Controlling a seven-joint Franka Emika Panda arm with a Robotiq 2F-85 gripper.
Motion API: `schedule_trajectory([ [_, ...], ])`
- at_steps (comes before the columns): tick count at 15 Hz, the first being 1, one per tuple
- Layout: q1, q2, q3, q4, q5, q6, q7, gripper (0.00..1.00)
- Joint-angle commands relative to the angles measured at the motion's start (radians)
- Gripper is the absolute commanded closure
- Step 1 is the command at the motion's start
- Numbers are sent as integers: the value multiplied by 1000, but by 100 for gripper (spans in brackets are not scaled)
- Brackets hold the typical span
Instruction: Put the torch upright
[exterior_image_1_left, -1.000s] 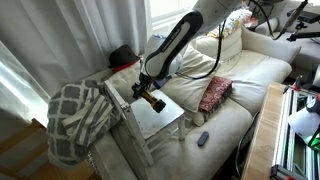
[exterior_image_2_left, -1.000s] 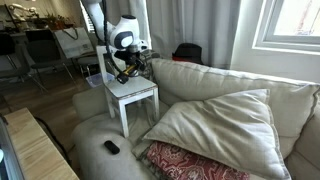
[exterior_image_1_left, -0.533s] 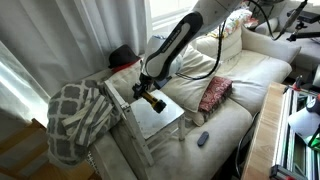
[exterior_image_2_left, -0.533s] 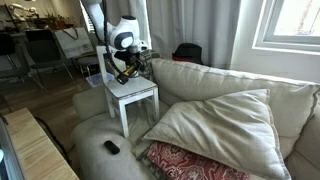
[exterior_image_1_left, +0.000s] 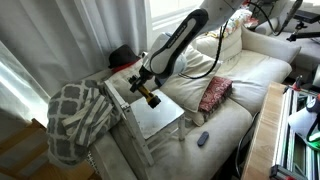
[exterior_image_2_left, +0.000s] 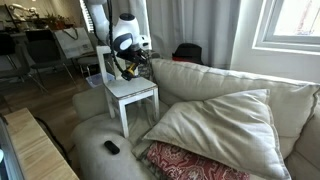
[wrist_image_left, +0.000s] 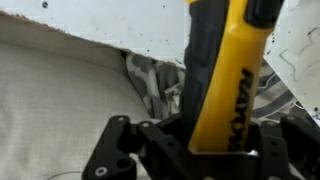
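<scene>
The torch (wrist_image_left: 225, 70) has a yellow body with black parts and fills the wrist view, pointing away from the jaws. My gripper (wrist_image_left: 214, 150) is shut on its upper end. In both exterior views the gripper (exterior_image_1_left: 143, 84) (exterior_image_2_left: 127, 62) holds the torch (exterior_image_1_left: 153, 99) (exterior_image_2_left: 123, 71) tilted a little above the small white chair (exterior_image_1_left: 160, 120) (exterior_image_2_left: 138, 93). The torch's far tip hangs close over the chair's seat; I cannot tell if it touches.
A checked blanket (exterior_image_1_left: 75, 115) hangs over the end of the sofa beside the chair. A small flat dark remote-like object (exterior_image_1_left: 203, 138) (exterior_image_2_left: 111, 147) lies on the sofa seat. A red patterned pillow (exterior_image_1_left: 214, 93) and a large beige cushion (exterior_image_2_left: 215, 120) lie on the sofa.
My gripper has risen slightly and shifted a little over the chair with the torch still held in it.
</scene>
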Motion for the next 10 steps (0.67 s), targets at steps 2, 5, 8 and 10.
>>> schedule_trajectory([
  [2,-160,48,152,-80,-199,157,-59,95],
  [5,-267,117,251,-115,-394,236,-75,95],
  [8,-380,205,341,-142,-605,244,-93,95],
  [10,-320,158,282,-127,-579,211,-24,80],
])
